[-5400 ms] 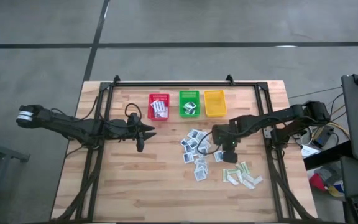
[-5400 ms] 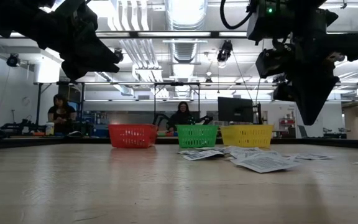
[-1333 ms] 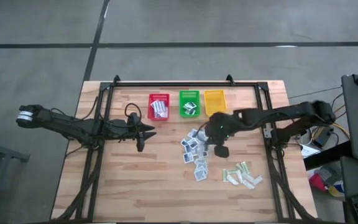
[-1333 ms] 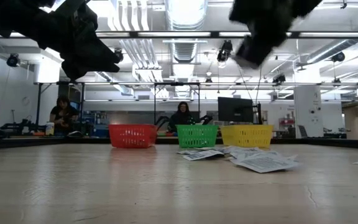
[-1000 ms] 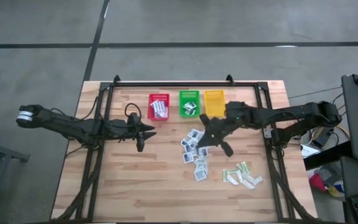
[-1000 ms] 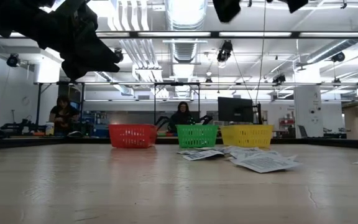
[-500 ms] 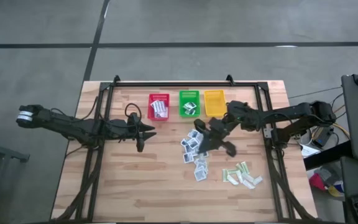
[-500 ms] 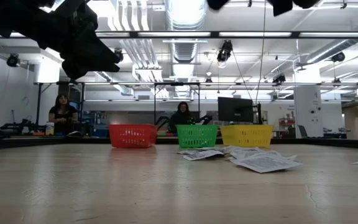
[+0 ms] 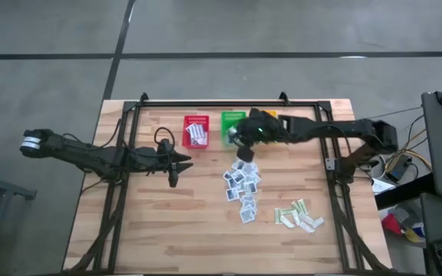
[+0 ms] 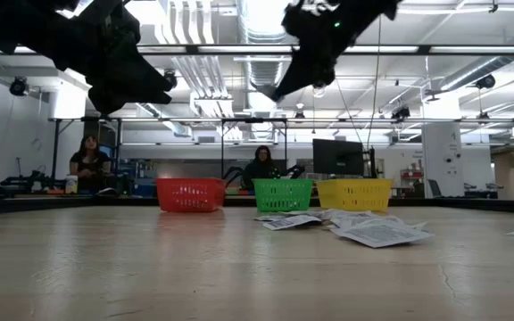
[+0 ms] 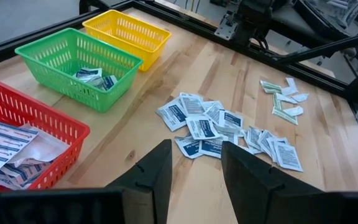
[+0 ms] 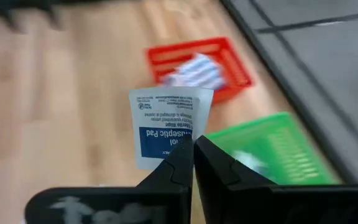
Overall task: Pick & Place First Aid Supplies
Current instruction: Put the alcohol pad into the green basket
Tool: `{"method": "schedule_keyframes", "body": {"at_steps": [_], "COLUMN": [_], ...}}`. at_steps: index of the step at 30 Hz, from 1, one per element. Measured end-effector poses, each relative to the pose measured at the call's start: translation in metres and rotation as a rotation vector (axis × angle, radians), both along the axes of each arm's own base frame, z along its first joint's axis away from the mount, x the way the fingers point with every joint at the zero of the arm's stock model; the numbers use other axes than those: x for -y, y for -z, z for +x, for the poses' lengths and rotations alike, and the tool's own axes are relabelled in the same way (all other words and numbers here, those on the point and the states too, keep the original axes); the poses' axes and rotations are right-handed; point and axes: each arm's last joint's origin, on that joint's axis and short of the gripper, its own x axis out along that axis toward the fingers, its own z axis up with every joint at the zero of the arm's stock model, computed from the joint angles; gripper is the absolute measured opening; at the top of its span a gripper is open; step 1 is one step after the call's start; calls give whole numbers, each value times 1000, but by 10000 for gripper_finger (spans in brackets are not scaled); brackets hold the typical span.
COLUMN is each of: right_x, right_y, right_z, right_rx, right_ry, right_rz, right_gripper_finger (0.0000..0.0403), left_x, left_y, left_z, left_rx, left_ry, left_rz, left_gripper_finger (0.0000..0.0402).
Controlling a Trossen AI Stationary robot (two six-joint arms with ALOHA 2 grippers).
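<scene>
My right gripper [image 9: 243,147] is over the near edge of the green basket [image 9: 232,121], shut on a small square white-blue packet [image 12: 169,124]. High in the low view it shows as a dark shape [image 10: 273,89]. More first aid supplies lie loose on the table: square white-blue packets [image 9: 242,188] in a heap and pale green-beige strips [image 9: 298,216] nearer the front right. My left gripper [image 9: 176,167] hangs open at the left, level with the red basket [image 9: 196,130], with nothing between its fingers [image 11: 160,168]. My right gripper pinches the packet's edge nearest the fingers [image 12: 180,144], toward one corner, between its two fingertips. The fingers slant down toward the table's left. The packet stands flat beyond the fingertips, printed face to the camera, lifted clear of table and baskets.
Red, green and yellow [image 11: 126,31] baskets stand in a row at the far side; the red holds oblong striped packets [image 11: 5,143], the green a few square ones [image 11: 95,76]. A black frame [image 9: 229,103] borders the table. People sit in the room beyond [image 10: 261,165].
My right gripper, shut on the packet, has swung from above the heap of square packets toward the table's far edge and left, to the green basket, and has tipped from nearly straight down to slanting down. The packet has gone with it.
</scene>
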Motion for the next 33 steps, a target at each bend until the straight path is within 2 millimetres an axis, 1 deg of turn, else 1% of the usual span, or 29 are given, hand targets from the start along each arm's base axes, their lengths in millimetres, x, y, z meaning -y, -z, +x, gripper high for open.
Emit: {"method": "schedule_keyframes", "body": {"at_steps": [3,5,8,10,16,20,25,27,30,33], "right_x": [20,35,55,66,92,103,113,116,118,119], "right_y": [1,5,12,15,35,47,67,72,73,73], "right_z": [14,23,35,41,49,55,64,65,69,73], "right_rx": [-112,-190,-270,-317,-487,-531,-580,-604,-623,-627], "right_ry": [26,65,70,54,29,35,41,42,35,-8], "right_rz": [-64,-101,-118,-103,-5,13,38,47,50,71], "right_gripper_finger": [8,8,8,8,8,8,8,8,9,20], "left_x": [0,0,0,0,0,0,0,0,0,0], "left_y": [0,-1,-1,-1,-1,-1,-1,-1,-1,-1], "left_z": [0,0,0,0,1,1,1,1,0,1], "left_rx": [0,2,-1,4,3,1,1,2,3,3], "left_ry": [2,7,14,16,20,22,22,21,19,19], "left_rz": [6,20,42,48,58,65,64,61,57,58], "left_gripper_finger": [133,133,133,133,133,133,133,133,133,133]}}
